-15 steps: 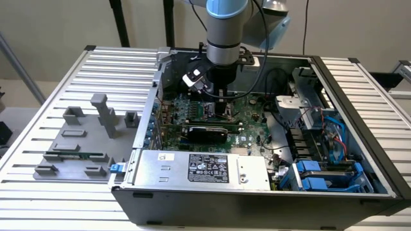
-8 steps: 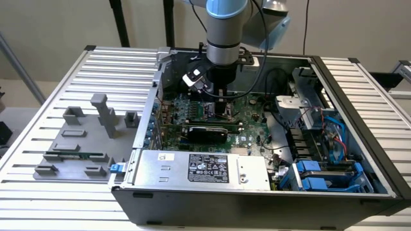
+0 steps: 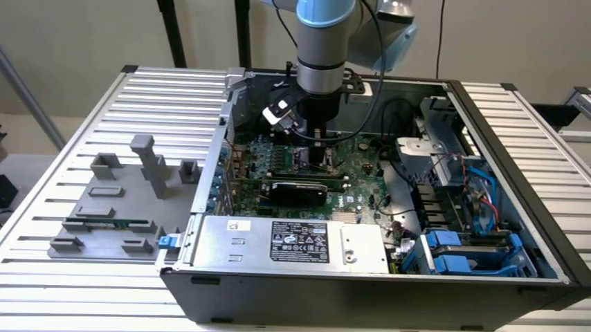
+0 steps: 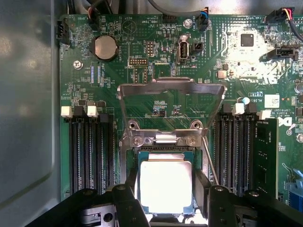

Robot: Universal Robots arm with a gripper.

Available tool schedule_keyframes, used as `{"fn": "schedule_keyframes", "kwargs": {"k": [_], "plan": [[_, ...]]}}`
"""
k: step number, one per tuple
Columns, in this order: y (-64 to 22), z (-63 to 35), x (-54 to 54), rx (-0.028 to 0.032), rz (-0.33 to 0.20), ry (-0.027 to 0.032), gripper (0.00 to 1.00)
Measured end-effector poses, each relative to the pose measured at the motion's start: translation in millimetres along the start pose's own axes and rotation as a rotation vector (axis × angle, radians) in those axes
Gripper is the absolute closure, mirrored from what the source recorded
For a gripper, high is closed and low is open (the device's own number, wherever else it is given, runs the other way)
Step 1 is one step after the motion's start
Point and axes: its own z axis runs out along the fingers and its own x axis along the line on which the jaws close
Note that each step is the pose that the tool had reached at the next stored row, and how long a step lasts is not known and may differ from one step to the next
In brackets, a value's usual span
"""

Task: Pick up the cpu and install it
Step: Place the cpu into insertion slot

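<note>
While the gripper [image 4: 167,185] hangs over the socket [image 4: 163,150] on the motherboard [image 4: 142,38], its two dark fingers [image 4: 202,189] pinch the cpu [image 4: 165,187] by opposite edges, so the step in hand looks like the install itself, not the pick-up. The silvery square chip sits inside the outline of the socket frame. Whether it is fully down on the contacts or a little above them I cannot tell. The metal load plate [image 4: 170,87] stands hinged up and away from the chip, and the thin lever [image 4: 210,163] lies free along one side of the socket, so nothing is clamped over the cpu yet. By my judgement, seating it calls for the chip to stay level and square to the frame, with its edges matched to the socket walls and very little downward force, since a tilt or a sideways slip could damage the contacts below. Banks of memory slots [image 4: 90,151] run along both sides of the socket, close to the fingers. In the exterior view the arm [image 3: 323,55] reaches nearly straight down into the open computer case [image 3: 369,290], wrist vertical, tool over the middle of the board just behind a black card [image 3: 295,188].
</note>
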Motion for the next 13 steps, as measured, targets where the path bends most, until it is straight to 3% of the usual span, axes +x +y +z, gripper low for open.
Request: {"fn": "schedule_keyframes", "kwargs": {"k": [13], "plan": [[-0.4, 2.1, 0.5, 0.0000, 0.000, 0.0000, 0.45]]}}
